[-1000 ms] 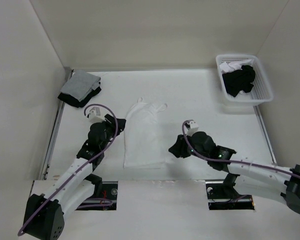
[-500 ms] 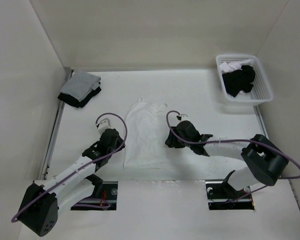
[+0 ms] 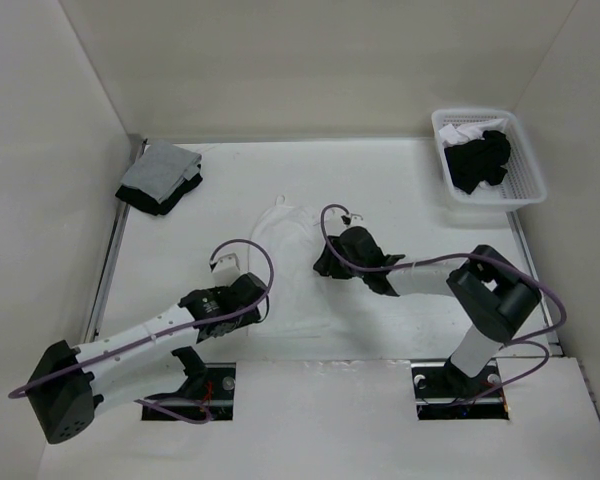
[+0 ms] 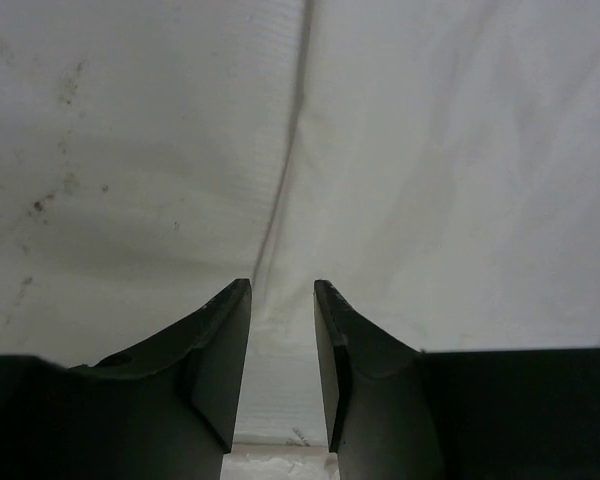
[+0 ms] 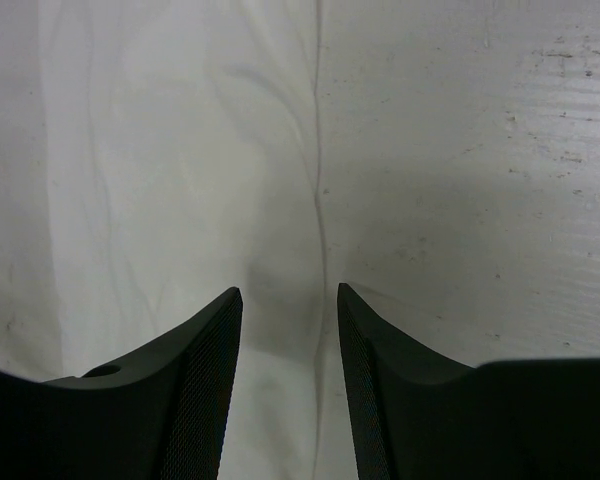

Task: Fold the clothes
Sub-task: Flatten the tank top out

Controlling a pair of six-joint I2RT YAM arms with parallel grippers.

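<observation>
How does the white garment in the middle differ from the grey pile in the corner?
The white garment lies spread flat and long; the grey pile is folded compact. The garment is all white; the pile is grey over black. Both rest on the table.

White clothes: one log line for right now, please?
left gripper: open, white garment left edge | right gripper: open, right edge | garment: flat

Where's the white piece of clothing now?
Seen from above, the white garment lies flat in the middle of the table, between the left gripper and the right gripper.
</observation>
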